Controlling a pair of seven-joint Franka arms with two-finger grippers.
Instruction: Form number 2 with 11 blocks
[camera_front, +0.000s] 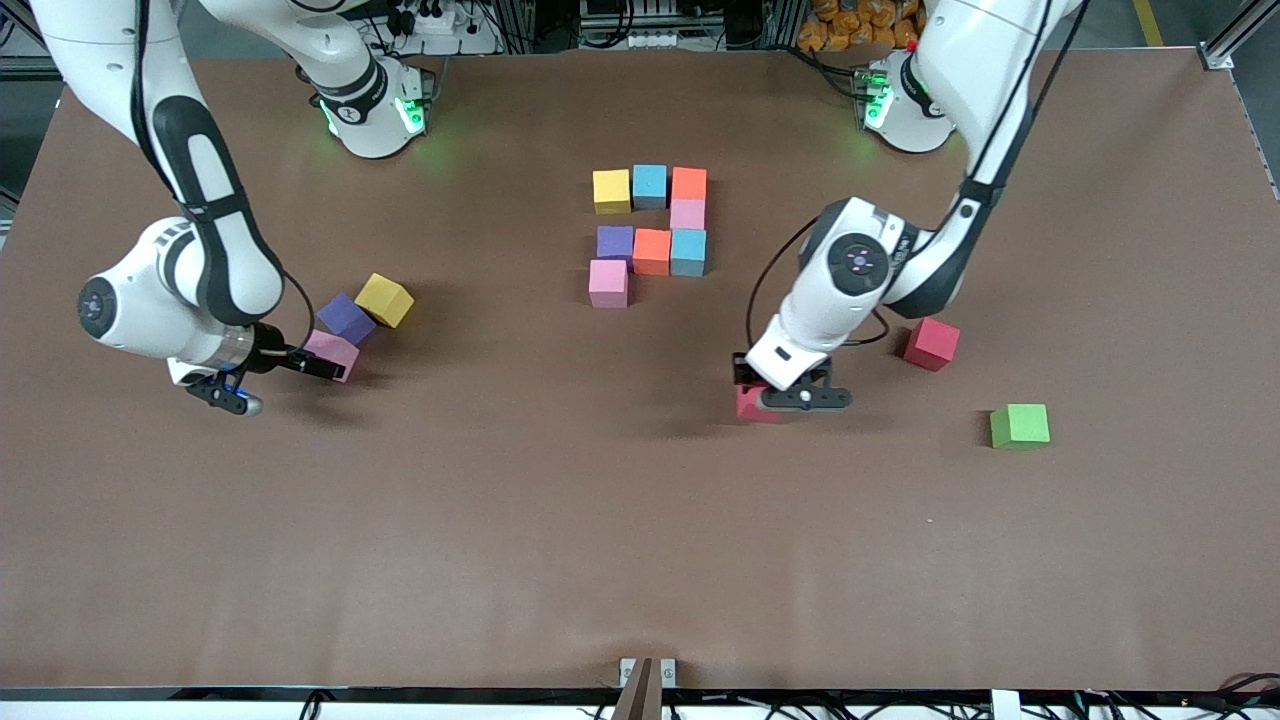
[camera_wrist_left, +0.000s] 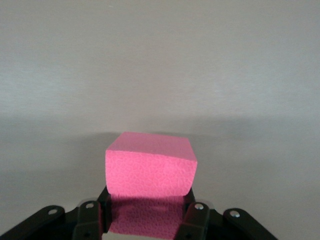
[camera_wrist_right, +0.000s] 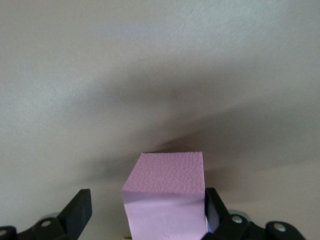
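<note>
Fourteen cubes (camera_front: 652, 250): three pink (camera_front: 608, 283), two yellow (camera_front: 384, 299), two purple (camera_front: 346, 318), two blue (camera_front: 649, 185), two orange (camera_front: 689, 184), two red (camera_front: 932, 343), one green (camera_front: 1020, 425).

even overhead light, bright, no glare on matte table (camera_front: 500, 550); soft shadows pool under both arms and beside left-hand cubes toward 3 o'clock; green led glow at bases; wrist views washed grey, near edges slightly soft
</note>
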